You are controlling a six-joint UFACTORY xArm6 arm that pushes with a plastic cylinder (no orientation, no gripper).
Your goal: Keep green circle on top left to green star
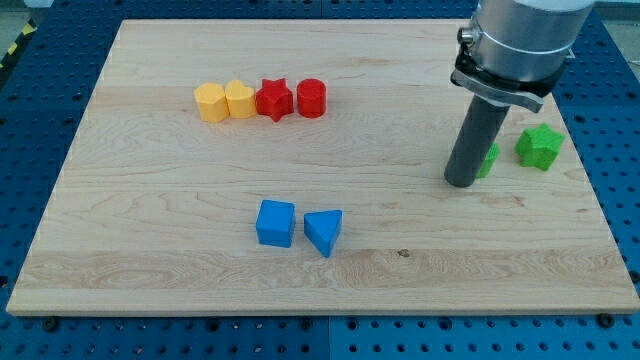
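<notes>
The green star point(540, 146) lies near the board's right edge. The green circle point(489, 159) sits just to its left and is mostly hidden behind my rod; only a green sliver shows. My tip point(462, 181) rests on the board, touching or almost touching the green circle's left side. The circle is level with the star or slightly lower in the view, with a small gap between them.
A row of blocks lies at the upper left: a yellow hexagon point(210, 102), a yellow heart-like block point(240, 99), a red star point(274, 99) and a red circle point(312, 98). A blue cube point(275, 223) and a blue triangle point(323, 232) sit at bottom centre. The wooden board point(150, 230) has blue pegboard around it.
</notes>
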